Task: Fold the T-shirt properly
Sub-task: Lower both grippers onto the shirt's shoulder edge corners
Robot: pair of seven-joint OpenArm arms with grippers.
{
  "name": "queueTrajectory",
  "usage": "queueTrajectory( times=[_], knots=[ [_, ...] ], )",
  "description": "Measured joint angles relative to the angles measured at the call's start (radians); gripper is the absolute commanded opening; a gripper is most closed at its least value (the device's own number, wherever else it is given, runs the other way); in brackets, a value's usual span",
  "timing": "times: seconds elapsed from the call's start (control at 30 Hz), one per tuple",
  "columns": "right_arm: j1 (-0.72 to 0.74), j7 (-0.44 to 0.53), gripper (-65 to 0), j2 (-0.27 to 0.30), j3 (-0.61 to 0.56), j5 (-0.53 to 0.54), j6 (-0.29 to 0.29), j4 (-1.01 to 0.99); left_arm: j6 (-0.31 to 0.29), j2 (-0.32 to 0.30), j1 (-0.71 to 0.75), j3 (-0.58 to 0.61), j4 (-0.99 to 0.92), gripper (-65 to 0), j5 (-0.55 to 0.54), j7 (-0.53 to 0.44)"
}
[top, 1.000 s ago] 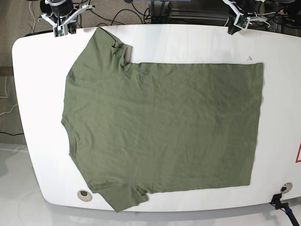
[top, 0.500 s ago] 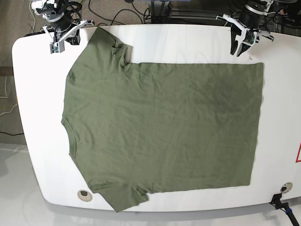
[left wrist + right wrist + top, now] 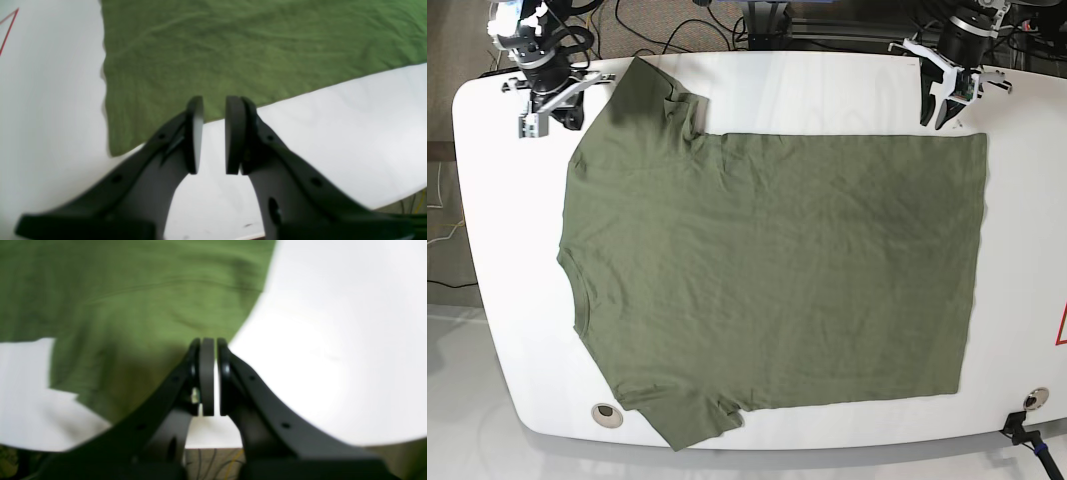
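The T-shirt (image 3: pixel 767 280) (olive-green, soft, faintly creased cotton) is spread flat across the white table (image 3: pixel 497 260), collar toward the right arm's side and straight hem toward the left arm's. The left gripper (image 3: pixel 213 133) is seen above the hem corner, its flat black pads parted by a narrow gap, nothing between them. The right gripper (image 3: pixel 209 376) is held closed and empty near a sleeve. Cables (image 3: pixel 677 25) are strewn on the floor behind the rounded, glossy tabletop.
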Motion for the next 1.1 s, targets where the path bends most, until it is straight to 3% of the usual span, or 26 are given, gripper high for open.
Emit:
queueTrajectory(
  times=[0.17,0.23,0.37,0.43,0.5,0.67,1.1],
  knots=[
    [-0.01,0.008,-54.4,-0.003,0.046,0.049,0.127,0.008,-0.034,-0.003,-0.003,-0.003,-0.003,-54.7,-0.034,0.027],
    [-0.014,0.0,-51.3,-0.002,0.045,0.094,0.139,0.008,-0.054,-0.002,-0.003,-0.006,-0.011,-54.8,-0.045,0.036],
    [-0.013,-0.011,-49.8,-0.002,0.046,0.158,0.101,0.007,-0.064,-0.002,-0.011,-0.01,-0.015,-53.7,-0.066,0.037],
    [-0.011,-0.013,-44.8,-0.003,0.046,0.163,0.069,-0.015,-0.077,-0.003,-0.018,-0.014,-0.018,-51.7,-0.075,0.035],
    [-0.002,-0.014,-43.1,0.001,0.045,0.137,0.091,-0.02,-0.068,0.0,-0.027,-0.013,-0.018,-50.3,-0.076,0.061],
    [0.03,-0.039,-39.7,0.005,0.05,0.135,0.072,-0.089,-0.067,-0.003,-0.05,-0.012,-0.023,-49.4,-0.093,0.116],
    [0.133,-0.094,-41.3,0.006,0.076,0.193,0.074,-0.308,-0.06,-0.019,-0.082,-0.012,-0.028,-50.6,-0.113,0.12]
  ],
)
